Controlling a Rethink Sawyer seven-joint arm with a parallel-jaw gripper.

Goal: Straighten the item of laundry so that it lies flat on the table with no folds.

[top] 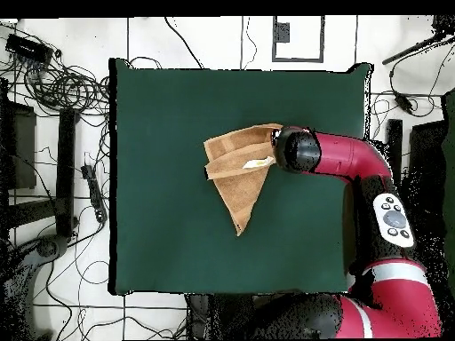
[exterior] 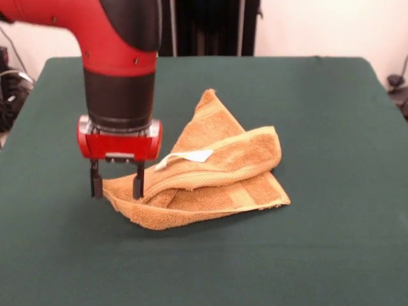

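The gripper [exterior: 116,182] hangs at one corner of the towel [exterior: 210,172], fingers parted, one finger at the corner's edge and the other over the towel; nothing appears clamped. The towel lies near the table's middle, folded into a rough triangle of soft orange-tan terry, white tag [exterior: 191,156] uppermost. Its bulk extends away from the gripper.

A pale tiled floor [top: 151,315] strewn with tangled black cables [top: 67,87] surrounds the worktop, with a white wall [exterior: 319,29] and dark stands [exterior: 210,25] behind.
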